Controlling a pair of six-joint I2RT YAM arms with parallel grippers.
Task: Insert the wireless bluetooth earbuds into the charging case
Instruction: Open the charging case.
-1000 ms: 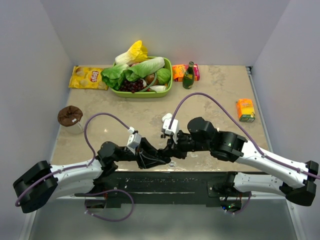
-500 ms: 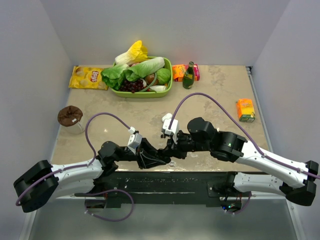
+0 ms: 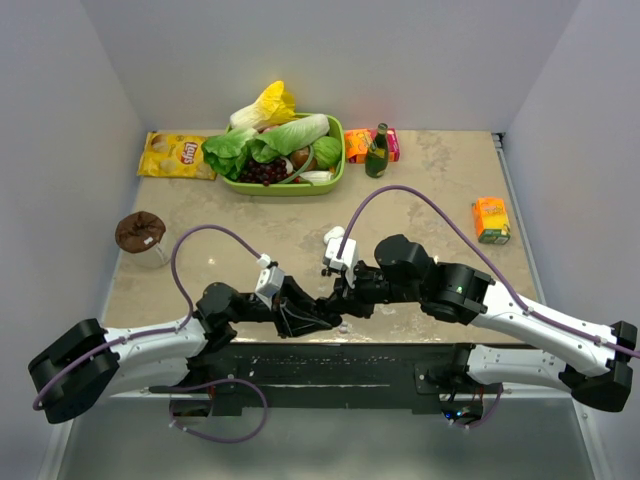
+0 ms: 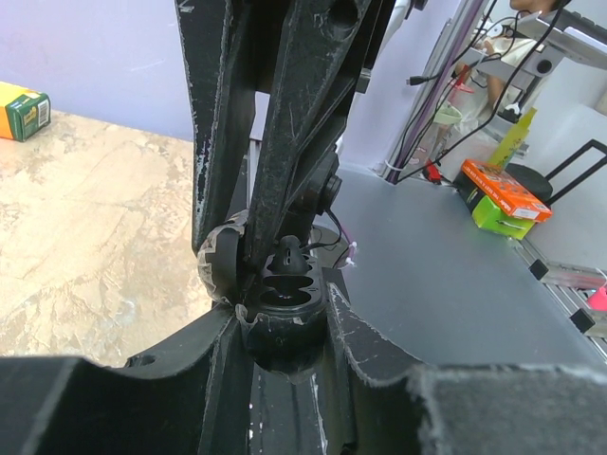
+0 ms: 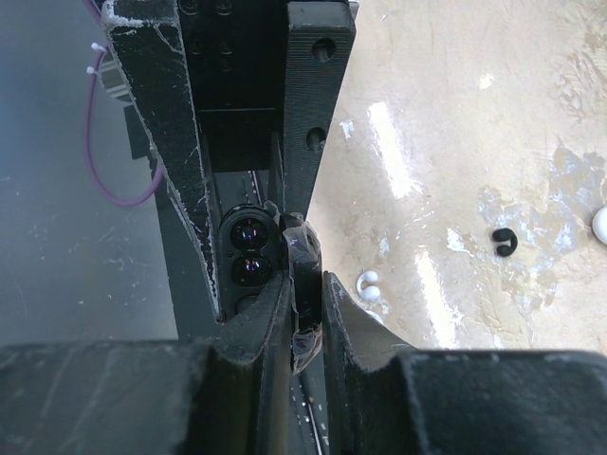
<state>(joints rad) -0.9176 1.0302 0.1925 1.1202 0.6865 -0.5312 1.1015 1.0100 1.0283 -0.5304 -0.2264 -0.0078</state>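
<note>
My left gripper is shut on the base of the black oval charging case, wells facing up. A small black earbud stands at the far well. My right gripper comes in from the opposite side and is shut on the case's raised lid, seen edge-on. Beside the lid, two glossy dark wells of the case show. In the top view both grippers meet at the table's front edge. A whitish earbud lies on the table just right of the right fingers.
A small black C-shaped piece and a white round thing lie farther right on the table. At the back stand a green basket of vegetables, a chips bag, a bottle, an orange carton and a brown cup.
The left jaws have closed slightly on the case. Both arms stay in the same place.
</note>
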